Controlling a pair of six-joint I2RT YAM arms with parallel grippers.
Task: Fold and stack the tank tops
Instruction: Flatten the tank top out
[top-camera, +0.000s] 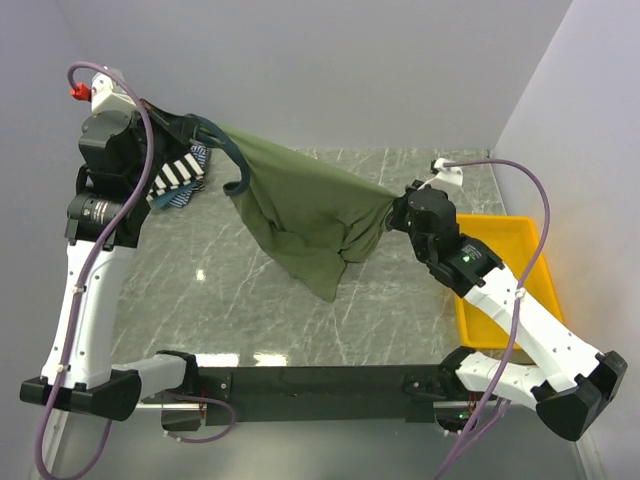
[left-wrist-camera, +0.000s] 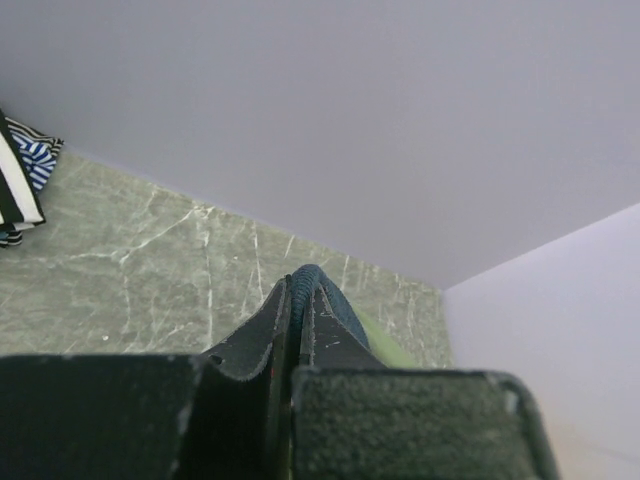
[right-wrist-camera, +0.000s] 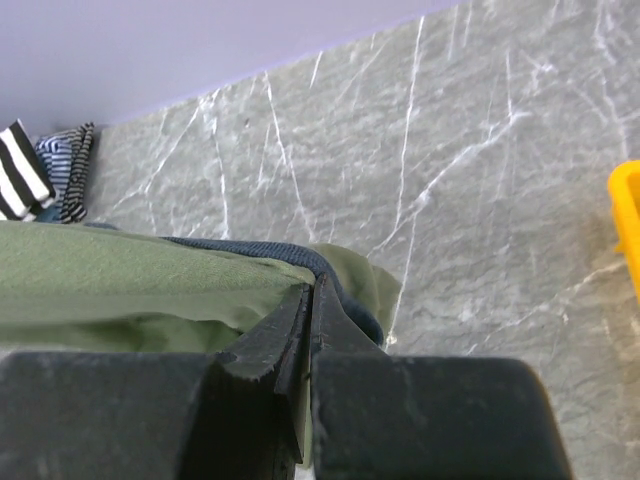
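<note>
The olive green tank top (top-camera: 310, 205) is held stretched above the worktop (top-camera: 300, 330), between the two arms. Its navy trim is pinched by the left gripper (top-camera: 196, 128) at the far left, and a bunched edge is pinched by the right gripper (top-camera: 392, 212). Whether the hanging folds touch the worktop cannot be told. The striped tank top (top-camera: 176, 174) is laid in the far left corner.

The left arm (top-camera: 85, 290) and right arm (top-camera: 525, 315) have white link shells and black joints, each trailed by a thick lilac cable (top-camera: 143, 130). The left gripper (left-wrist-camera: 297, 290) and right gripper (right-wrist-camera: 312, 292) have scuffed matte-black fingers (left-wrist-camera: 250, 345).
</note>
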